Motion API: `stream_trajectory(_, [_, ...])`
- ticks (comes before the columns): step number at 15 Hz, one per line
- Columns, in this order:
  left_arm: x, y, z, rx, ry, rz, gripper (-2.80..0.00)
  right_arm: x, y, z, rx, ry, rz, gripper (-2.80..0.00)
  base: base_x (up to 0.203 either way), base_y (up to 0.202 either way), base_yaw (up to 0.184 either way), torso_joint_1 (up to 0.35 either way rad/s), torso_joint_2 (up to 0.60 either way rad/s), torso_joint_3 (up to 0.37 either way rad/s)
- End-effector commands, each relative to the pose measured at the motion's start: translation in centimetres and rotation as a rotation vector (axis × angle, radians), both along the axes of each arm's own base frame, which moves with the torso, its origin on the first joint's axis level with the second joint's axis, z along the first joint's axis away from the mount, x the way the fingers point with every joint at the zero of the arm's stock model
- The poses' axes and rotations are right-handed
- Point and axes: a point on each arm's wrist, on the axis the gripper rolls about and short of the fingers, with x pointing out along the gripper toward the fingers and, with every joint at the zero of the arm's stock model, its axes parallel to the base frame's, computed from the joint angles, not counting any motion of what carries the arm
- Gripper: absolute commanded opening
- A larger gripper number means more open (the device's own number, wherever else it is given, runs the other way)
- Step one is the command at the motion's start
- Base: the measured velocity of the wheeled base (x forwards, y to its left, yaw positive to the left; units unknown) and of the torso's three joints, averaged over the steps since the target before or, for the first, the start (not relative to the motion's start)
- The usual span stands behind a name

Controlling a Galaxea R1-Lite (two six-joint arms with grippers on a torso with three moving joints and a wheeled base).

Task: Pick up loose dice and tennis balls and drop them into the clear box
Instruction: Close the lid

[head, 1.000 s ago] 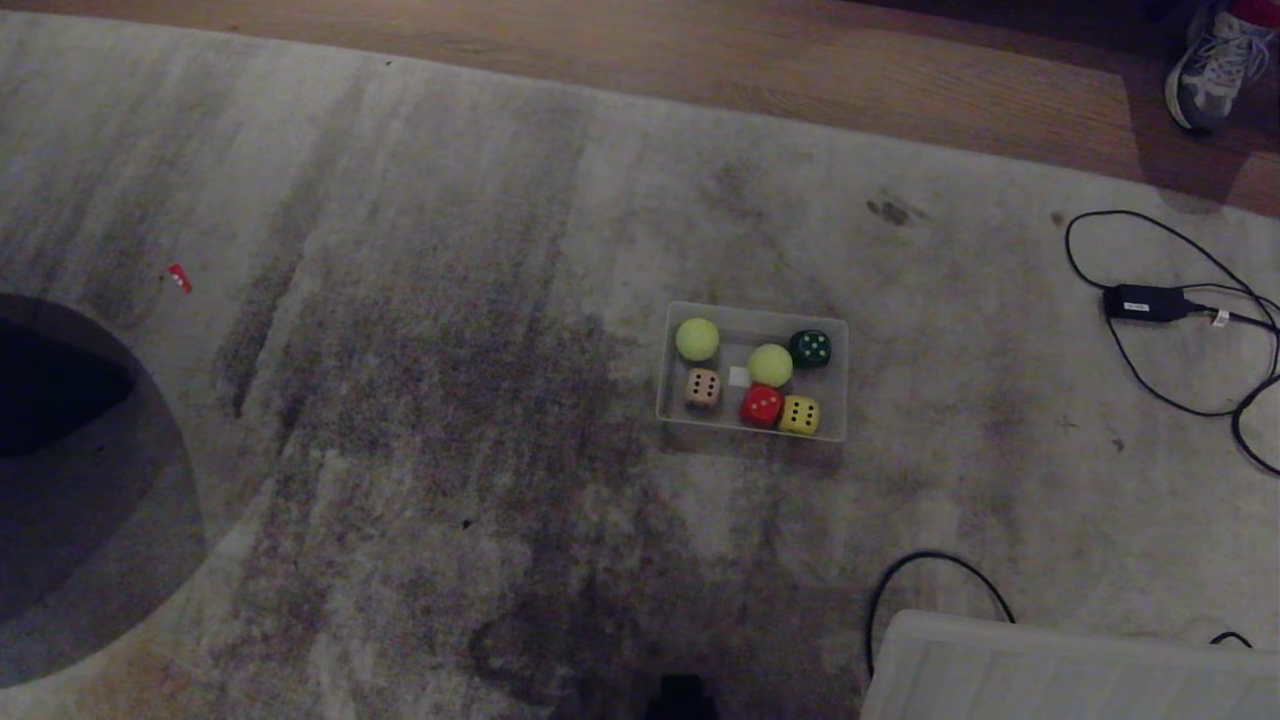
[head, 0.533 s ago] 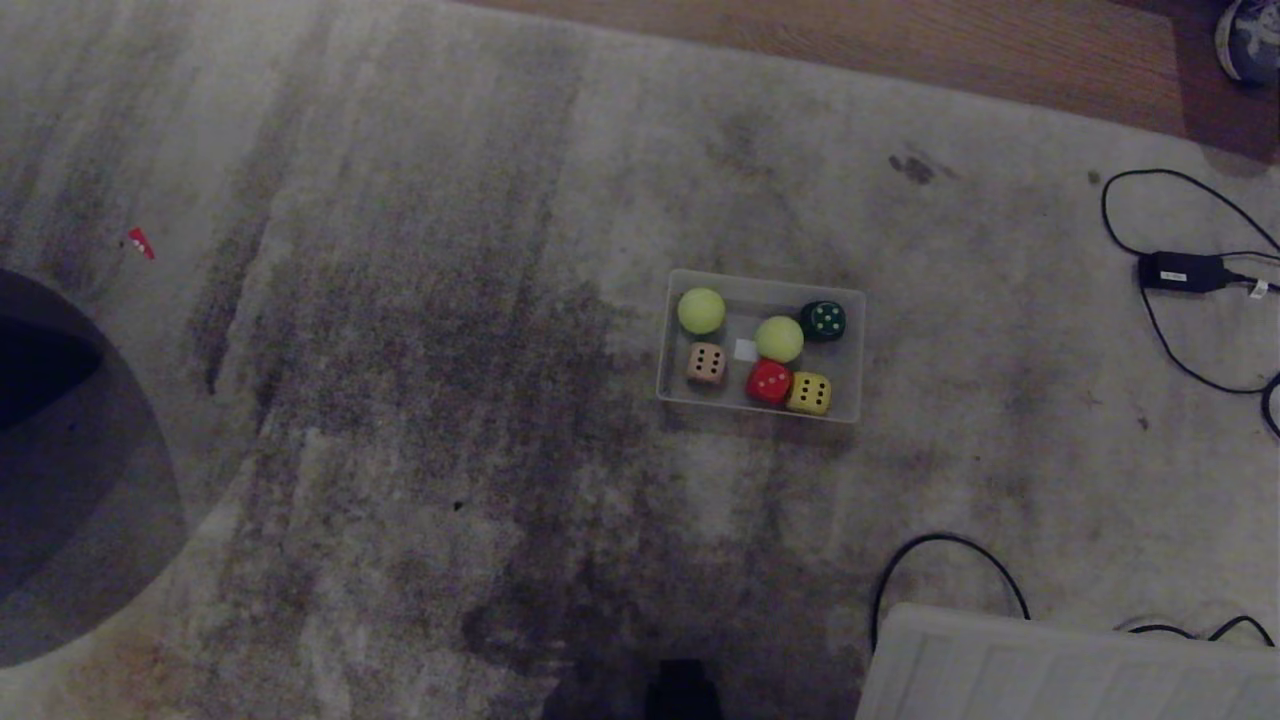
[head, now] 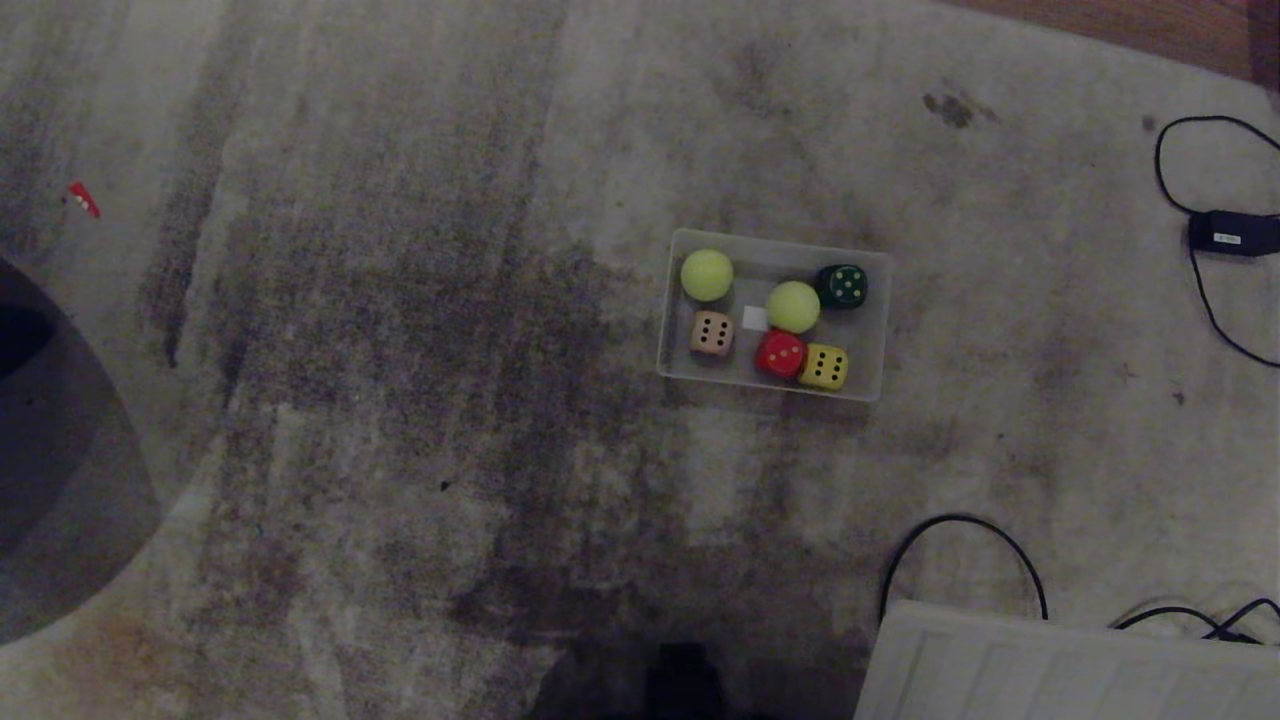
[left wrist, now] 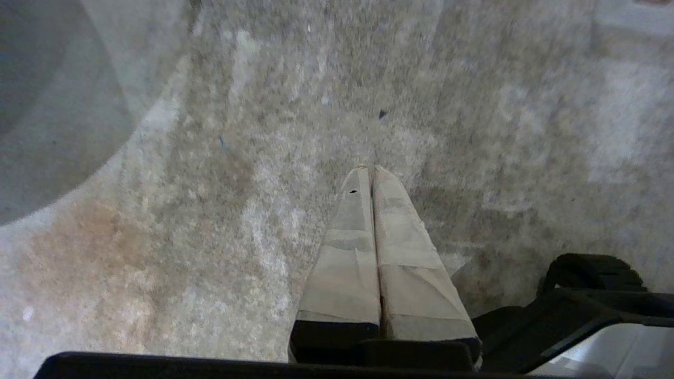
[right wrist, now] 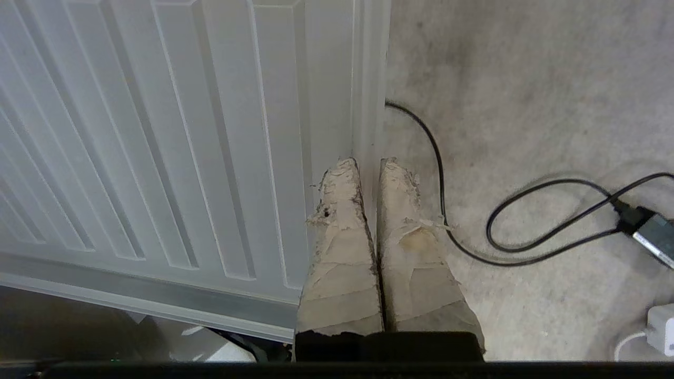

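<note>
The clear box (head: 676,360) rests on the grey carpet right of centre in the head view. Inside it lie two tennis balls (head: 707,275) (head: 792,306) and several dice: beige-pink (head: 712,333), red (head: 780,354), yellow (head: 824,366) and dark green (head: 842,286). A small white sticker (head: 754,318) shows on the box floor. Neither arm appears in the head view. My left gripper (left wrist: 369,169) is shut and empty over bare carpet. Also shut with nothing held, my right gripper (right wrist: 368,162) hangs above the edge of a ribbed translucent lid (right wrist: 158,131).
The ribbed lid (head: 1060,665) lies at the near right with black cables (head: 960,545) beside it. A power adapter (head: 1230,232) and its cord sit at the far right. A dark round shape (head: 50,450) fills the left edge, with a small red scrap (head: 82,200) nearby. Wood floor (head: 1150,25) borders the carpet's far side.
The whole head view has shifted: the camera has tilted down, so the box, cables and red scrap sit higher in frame and most of the wood floor and the shoe have slid out. Nothing on the carpet moved.
</note>
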Motion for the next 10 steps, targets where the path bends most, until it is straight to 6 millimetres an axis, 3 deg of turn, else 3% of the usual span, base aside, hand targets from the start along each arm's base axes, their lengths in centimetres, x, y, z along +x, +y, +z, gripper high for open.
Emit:
stream_trajectory(1, [0.02,0.0,-0.04,-0.001,0.003,0.001,-2.8,-0.01,0.0,-0.01,0.0,-0.001,0.0,-2.8,0.0,0.0,0.0,-0.002,0.0,-0.196])
stream_trajectory(10, [0.02,0.0,-0.04,0.006,0.003,-0.002,-2.8,-0.01,0.0,-0.01,0.002,-0.001,0.001,-2.8,0.0,0.0,0.0,0.004,0.0,-0.181])
